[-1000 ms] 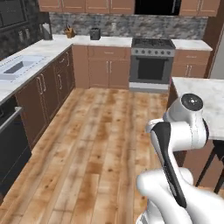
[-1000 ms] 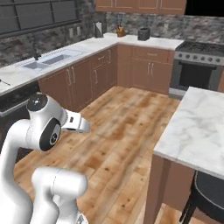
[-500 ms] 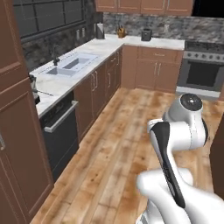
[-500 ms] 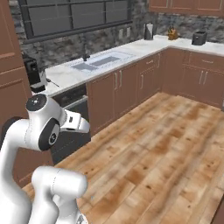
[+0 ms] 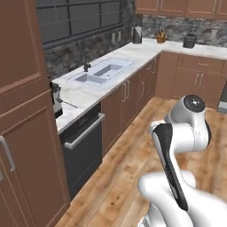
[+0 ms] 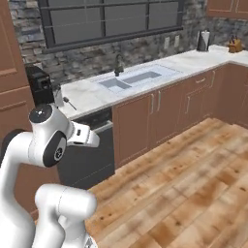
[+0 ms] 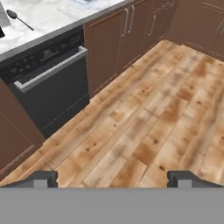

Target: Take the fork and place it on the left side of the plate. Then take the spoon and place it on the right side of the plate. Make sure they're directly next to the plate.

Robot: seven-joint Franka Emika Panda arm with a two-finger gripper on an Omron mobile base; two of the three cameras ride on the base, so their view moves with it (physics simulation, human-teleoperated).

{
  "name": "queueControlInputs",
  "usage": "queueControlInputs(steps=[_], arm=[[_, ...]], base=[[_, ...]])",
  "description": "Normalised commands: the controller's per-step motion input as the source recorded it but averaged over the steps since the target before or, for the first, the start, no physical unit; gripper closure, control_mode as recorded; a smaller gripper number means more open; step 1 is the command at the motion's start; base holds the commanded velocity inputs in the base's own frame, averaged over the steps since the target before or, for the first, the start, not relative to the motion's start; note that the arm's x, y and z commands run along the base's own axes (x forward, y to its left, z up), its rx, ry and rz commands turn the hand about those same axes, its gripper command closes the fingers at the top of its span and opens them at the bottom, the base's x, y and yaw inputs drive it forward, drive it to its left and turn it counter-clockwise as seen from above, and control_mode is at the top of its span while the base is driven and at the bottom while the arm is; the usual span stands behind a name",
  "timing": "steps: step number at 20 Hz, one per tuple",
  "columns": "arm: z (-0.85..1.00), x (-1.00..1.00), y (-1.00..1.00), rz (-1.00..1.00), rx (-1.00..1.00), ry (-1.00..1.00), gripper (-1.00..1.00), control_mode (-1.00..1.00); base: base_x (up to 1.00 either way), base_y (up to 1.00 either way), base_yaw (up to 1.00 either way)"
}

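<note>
Meanwhile, base has swung left since half a second ago | spoon on marble counter (by sink) | gripper fingers wide, holding nothing, over wood floor

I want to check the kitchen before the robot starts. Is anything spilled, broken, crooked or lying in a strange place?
Nothing looks spilled, broken or crooked. The one loose item is the spoon, lying on the counter above the dishwasher. The sink looks tidy and the claw is open over bare floor.
</note>
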Motion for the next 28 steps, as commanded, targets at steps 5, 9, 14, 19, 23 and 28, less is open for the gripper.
queueControlInputs(steps=[5, 9, 14, 19, 23, 28], arm=[[0.0, 0.0, 0.0, 0.0, 0.0, 0.0, -1.0, 1.0], [0.0, 0.0, 0.0, 0.0, 0.0, 0.0, -1.0, 1.0], [0.0, 0.0, 0.0, 0.0, 0.0, 0.0, -1.0, 1.0], [0.0, 0.0, 0.0, 0.0, 0.0, 0.0, -1.0, 1.0], [0.0, 0.0, 0.0, 0.0, 0.0, 0.0, -1.0, 1.0], [0.0, 0.0, 0.0, 0.0, 0.0, 0.0, -1.0, 1.0]], base=[[1.0, 0.0, 0.35], [1.0, 0.0, 0.37], [0.88, -0.07, 0.39], [0.71, -0.12, 0.41], [0.69, -0.23, 0.42], [0.61, -0.27, 0.42]])
